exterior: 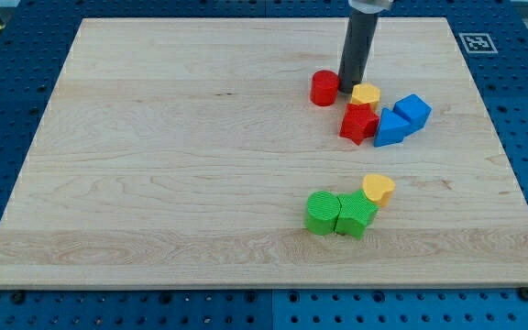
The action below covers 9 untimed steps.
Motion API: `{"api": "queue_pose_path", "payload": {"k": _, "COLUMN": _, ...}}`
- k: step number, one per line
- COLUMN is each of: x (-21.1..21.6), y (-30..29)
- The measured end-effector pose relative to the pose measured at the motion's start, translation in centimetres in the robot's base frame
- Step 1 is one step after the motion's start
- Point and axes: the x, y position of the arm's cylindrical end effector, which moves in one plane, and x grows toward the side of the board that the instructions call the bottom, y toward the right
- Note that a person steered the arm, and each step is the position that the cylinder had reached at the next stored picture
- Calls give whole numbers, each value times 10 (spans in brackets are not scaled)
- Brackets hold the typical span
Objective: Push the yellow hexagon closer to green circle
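The yellow hexagon [367, 93] lies right of centre near the view's top, touching a red star-like block [358, 122] below it. The green circle [321, 212] lies lower, right of centre, touching a green star-like block [356, 215] on its right. My tip [350, 88] stands at the yellow hexagon's upper left edge, between it and a red cylinder [324, 88] on the left. The rod rises from there to the view's top.
A blue triangle [390, 129] and a blue cube [413, 111] sit right of the red star-like block. A yellow heart [379, 189] sits above right of the green star-like block. The wooden board [154, 183] lies on a blue perforated table.
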Motion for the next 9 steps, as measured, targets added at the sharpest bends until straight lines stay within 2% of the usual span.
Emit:
{"api": "queue_pose_path", "payload": {"k": 2, "x": -7, "y": 42}}
{"api": "queue_pose_path", "payload": {"k": 3, "x": 7, "y": 61}}
{"api": "queue_pose_path", "payload": {"k": 6, "x": 29, "y": 17}}
{"api": "queue_pose_path", "payload": {"k": 9, "x": 24, "y": -49}}
